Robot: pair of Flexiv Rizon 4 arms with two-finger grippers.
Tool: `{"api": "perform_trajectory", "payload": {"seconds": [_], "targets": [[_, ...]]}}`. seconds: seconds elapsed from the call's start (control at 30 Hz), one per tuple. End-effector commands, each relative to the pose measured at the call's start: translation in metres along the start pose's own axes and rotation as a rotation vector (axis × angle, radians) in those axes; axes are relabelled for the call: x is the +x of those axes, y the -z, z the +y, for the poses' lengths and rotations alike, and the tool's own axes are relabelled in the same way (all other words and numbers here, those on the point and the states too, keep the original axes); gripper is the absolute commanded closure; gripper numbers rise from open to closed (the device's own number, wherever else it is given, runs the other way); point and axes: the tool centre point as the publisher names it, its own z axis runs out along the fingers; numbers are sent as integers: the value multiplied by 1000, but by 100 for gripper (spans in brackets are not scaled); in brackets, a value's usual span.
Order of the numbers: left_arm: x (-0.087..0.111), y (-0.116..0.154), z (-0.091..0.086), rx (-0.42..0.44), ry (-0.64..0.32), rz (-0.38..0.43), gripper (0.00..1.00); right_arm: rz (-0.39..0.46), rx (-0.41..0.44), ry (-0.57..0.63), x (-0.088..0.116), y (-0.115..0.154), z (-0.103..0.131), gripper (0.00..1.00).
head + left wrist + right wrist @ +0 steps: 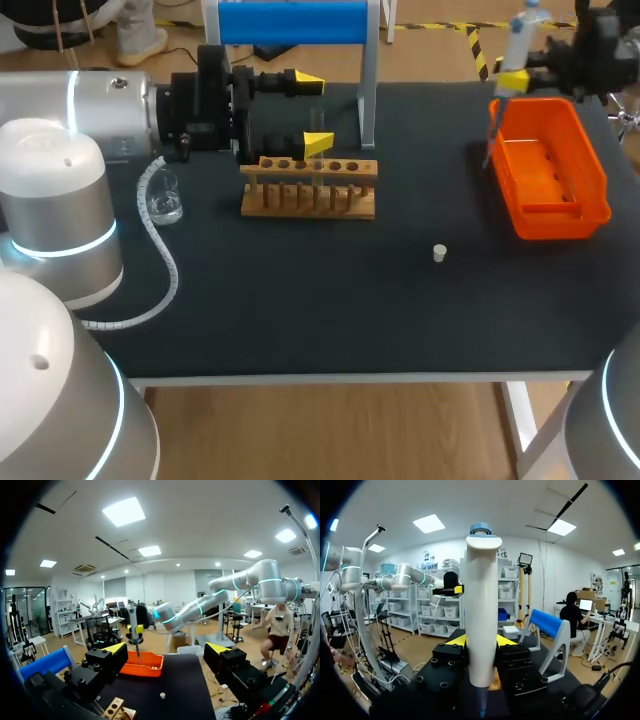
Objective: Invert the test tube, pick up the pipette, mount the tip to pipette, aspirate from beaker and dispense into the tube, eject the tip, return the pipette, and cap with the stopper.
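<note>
1. the right hand (480, 641) was closed on the pipette (481, 605), both fingers pressing its white body from two sides, so the pick-up looked done.
2. it held the pipette upright at the far corner of the orange bin (552, 170), with the thin lower end pointing down just left of the bin. mounting the tip seemed to be the step in hand, though i could not tell whether a tip was on.
3. the left hand (313, 112) was spread wide and held nothing, hanging well above the wooden rack (310, 188). any tube in the rack was too faint to make out, so the inverting could not be judged.
4. the beaker (165, 203) stood toward the left of the surface (300, 320), well apart from the pipette, so aspirating and dispensing were left to do.
5. the stopper (439, 253) lay alone on the surface, so capping was not done. ejecting the tip and returning the pipette to the blue stand (295, 22) also remained.
</note>
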Motion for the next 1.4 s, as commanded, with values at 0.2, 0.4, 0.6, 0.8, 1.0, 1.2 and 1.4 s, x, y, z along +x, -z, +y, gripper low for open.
{"api": "perform_trajectory", "payload": {"seconds": [0.2, 0.4, 0.6, 0.8, 1.0, 1.2, 1.4], "targets": [[0, 0, 0, 1, -1, 1, 0, -89, 11, 5, 28, 31, 4, 100], [0, 0, 0, 1, -1, 1, 0, -123, 16, -4, 31, 47, 2, 100], [0, 0, 0, 1, -1, 1, 0, -119, 33, -6, 23, 60, -4, 100], [0, 0, 0, 1, -1, 1, 0, -53, 32, -13, 10, 68, -12, 100], [0, 0, 0, 1, -1, 1, 0, -34, 13, 3, 5, 78, -19, 100], [0, 0, 0, 1, -1, 1, 0, -15, -9, 0, 4, 91, -24, 100], [0, 0, 0, 1, -1, 1, 0, -20, -16, 4, 7, 104, -28, 100]]}}
